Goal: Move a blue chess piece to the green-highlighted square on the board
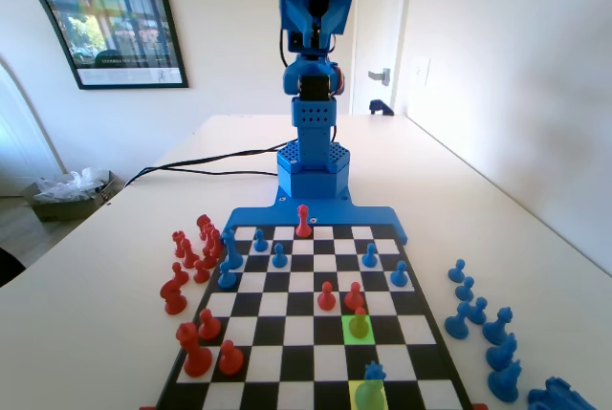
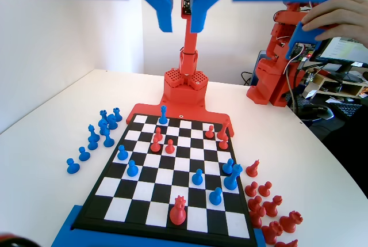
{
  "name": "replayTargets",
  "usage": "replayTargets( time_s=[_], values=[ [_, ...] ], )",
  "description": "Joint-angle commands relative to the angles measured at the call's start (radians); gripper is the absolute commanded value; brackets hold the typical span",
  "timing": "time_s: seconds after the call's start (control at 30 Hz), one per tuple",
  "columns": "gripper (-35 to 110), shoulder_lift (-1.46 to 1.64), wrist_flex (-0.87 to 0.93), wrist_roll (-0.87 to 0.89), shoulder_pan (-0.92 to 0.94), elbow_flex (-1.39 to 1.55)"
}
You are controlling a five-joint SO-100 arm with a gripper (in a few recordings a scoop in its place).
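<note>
Blue arm upright at board's (image 1: 244, 216) far end, gripper (image 2: 181, 21) raised, jaws parted, empty. Blue chess piece (image 1: 373, 376) on yellow-green square, near edge, fixed view. Green-highlighted square (image 1: 359, 326) holds red pawn (image 1: 359, 317). Reach far, descend straight over crown, avoid neighbouring pieces.

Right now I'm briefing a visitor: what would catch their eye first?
The green-highlighted square glows mid-board in the fixed view. Nearer the camera, the blue chess piece stands on a paler highlighted square. The blue arm's gripper hangs open, high above the board.
</note>
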Motion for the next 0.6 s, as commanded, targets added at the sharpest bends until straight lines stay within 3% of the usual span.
replayTargets(
  time_s=[0.0, 0.57],
  values=[
    [1, 0.021, -0.017, -0.011, 0.006, 0.009],
    [1, 0.021, -0.017, -0.011, 0.005, 0.009]
  ],
)
